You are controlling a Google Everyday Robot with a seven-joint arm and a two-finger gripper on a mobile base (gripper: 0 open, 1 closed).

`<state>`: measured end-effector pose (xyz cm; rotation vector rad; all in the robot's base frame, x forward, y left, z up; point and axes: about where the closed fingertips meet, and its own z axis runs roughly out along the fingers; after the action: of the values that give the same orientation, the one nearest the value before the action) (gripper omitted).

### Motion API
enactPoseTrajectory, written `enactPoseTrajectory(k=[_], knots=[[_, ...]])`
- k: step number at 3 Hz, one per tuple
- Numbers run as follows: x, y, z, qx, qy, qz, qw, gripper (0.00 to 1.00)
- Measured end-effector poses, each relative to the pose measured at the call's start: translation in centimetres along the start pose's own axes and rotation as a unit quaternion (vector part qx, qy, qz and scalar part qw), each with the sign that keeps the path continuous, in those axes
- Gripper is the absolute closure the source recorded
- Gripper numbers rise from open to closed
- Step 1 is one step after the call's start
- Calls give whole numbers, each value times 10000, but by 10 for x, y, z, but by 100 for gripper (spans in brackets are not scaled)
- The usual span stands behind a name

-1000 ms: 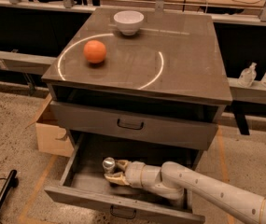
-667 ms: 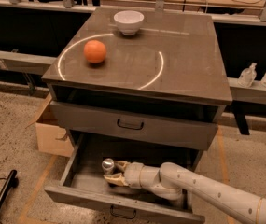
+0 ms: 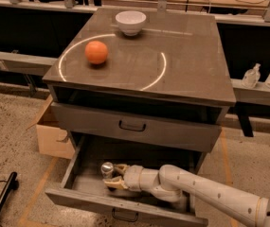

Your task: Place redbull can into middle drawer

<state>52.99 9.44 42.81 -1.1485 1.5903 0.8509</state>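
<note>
The middle drawer point(image 3: 125, 206) is pulled open at the bottom of the grey cabinet, its black handle at the front. The redbull can point(image 3: 107, 169) stands upright inside the drawer near its left side, only its shiny top and upper part showing. My gripper point(image 3: 112, 177) reaches into the drawer from the right on a white arm, its pale fingers point(image 3: 120, 168) on either side of the can, opening.
An orange point(image 3: 96, 52) and a white bowl point(image 3: 130, 22) sit on the cabinet top point(image 3: 191, 65). The upper drawer point(image 3: 132, 126) is closed. A cardboard box point(image 3: 53, 135) stands left of the cabinet. Two bottles point(image 3: 251, 75) stand on a ledge at right.
The gripper and can have moved slightly left inside the open drawer. Nothing else has moved.
</note>
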Motion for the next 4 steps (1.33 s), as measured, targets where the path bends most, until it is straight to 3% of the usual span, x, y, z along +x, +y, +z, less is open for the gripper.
enactPoseTrajectory(k=[1,2,3,4], knots=[[1,0,1,30,67,57,10000,13],[0,0,-6,159,96,194,9996,0],[-1,-5,-31,365,187,293,9987,18],[2,-11,-72,586,463,329,9967,42]])
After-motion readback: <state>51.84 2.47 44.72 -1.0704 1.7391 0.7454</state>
